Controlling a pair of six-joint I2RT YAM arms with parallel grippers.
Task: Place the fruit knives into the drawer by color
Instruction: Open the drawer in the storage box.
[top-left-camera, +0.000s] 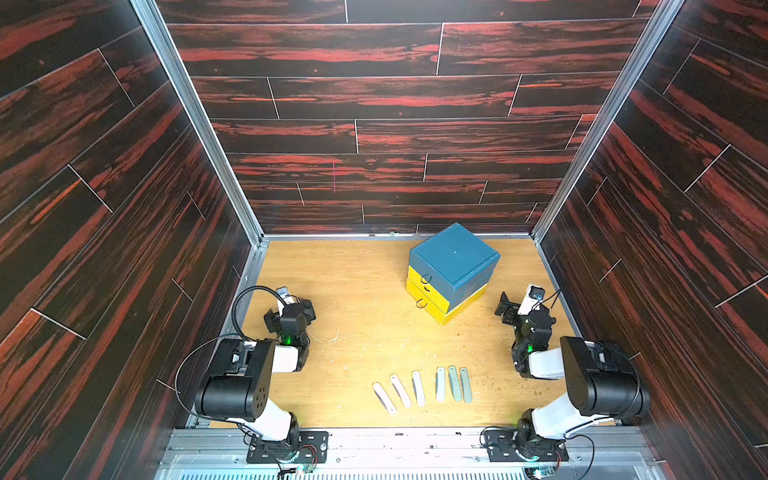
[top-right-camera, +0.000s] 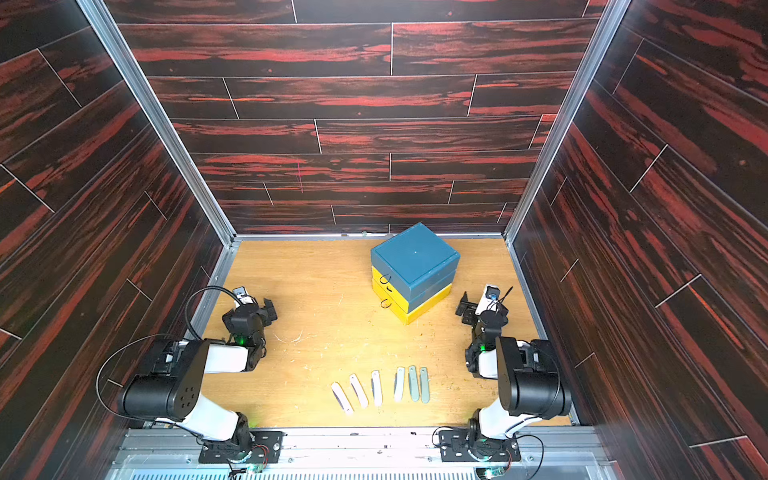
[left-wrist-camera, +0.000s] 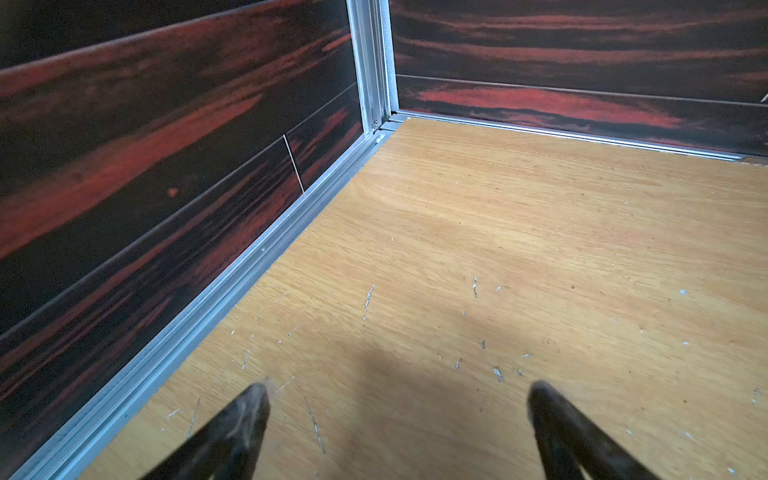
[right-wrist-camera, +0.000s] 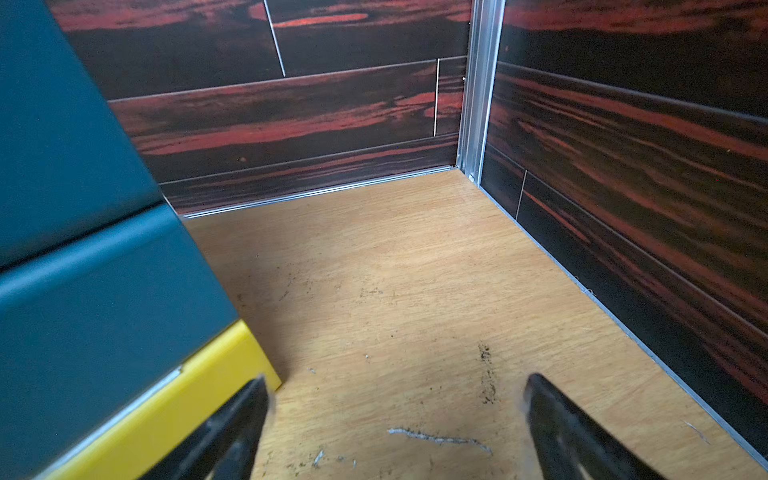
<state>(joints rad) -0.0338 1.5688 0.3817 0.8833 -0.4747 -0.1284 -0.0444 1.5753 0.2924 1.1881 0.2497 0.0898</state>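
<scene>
six fruit knives (top-left-camera: 417, 388) lay in a row on the table (top-left-camera: 353, 291), well apart from the closed drawer unit (top-left-camera: 453, 259), on its handle side. the left tool (left-wrist-camera: 399, 390), far from the unit, and the right tool (right-wrist-camera: 395, 384), just beside it, both gaped wide, empty.

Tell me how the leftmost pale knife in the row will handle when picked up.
The pale knife looks slim and solid: probably stiff and light. Lying flat on the table, it offers little edge to pinch and may skid. Flat-sided, it should not roll.
</scene>
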